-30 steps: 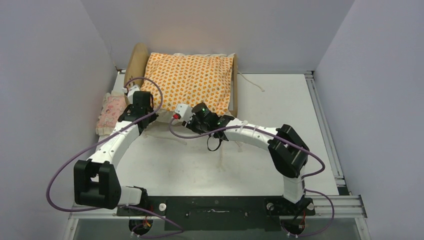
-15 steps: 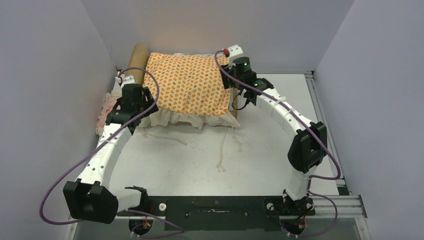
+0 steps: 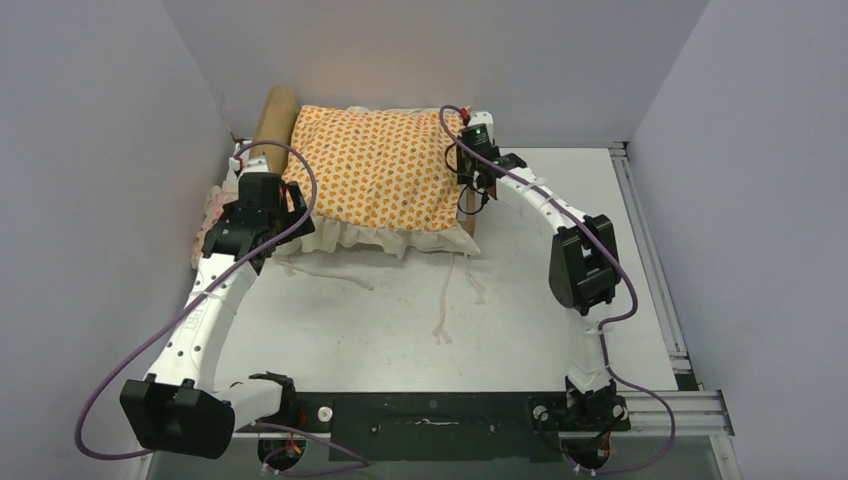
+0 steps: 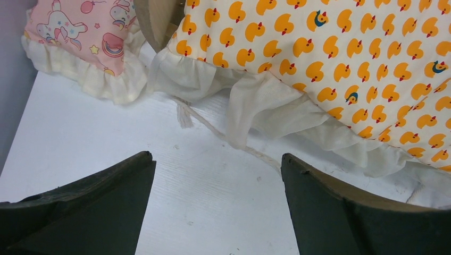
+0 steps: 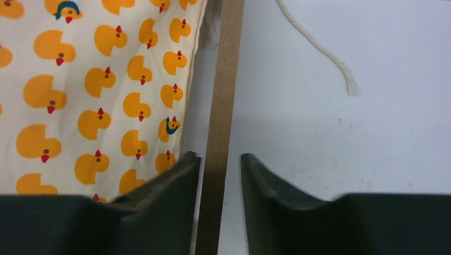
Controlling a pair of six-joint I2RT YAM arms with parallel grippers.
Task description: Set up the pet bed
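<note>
Setting-up stage: the pet bed (image 3: 275, 115) stands at the far left of the counter (image 3: 400, 320), close to the back wall. The duck-print cushion (image 3: 375, 165) lies on it. The pink pillow (image 4: 88, 32) lies on the counter beside the headboard (image 4: 157, 21), not on the bed.
Right claw (image 5: 220, 159): narrow, with one finger on each side of the thin footboard (image 5: 226, 64). A slim gap shows on both sides, so it seems not to press.
Left claw (image 4: 217, 159): wide and empty, above the counter, near the cushion's ruffle (image 4: 250, 106) and a tie string (image 4: 213, 130).
Risk on the right: if this claw closes off-centre or pulls sideways, the light frame could tip or slide, and the cushion could shift with it.
Risk on the left: the fingers could catch the string or ruffle instead of the pillow and drag the cushion off.
</note>
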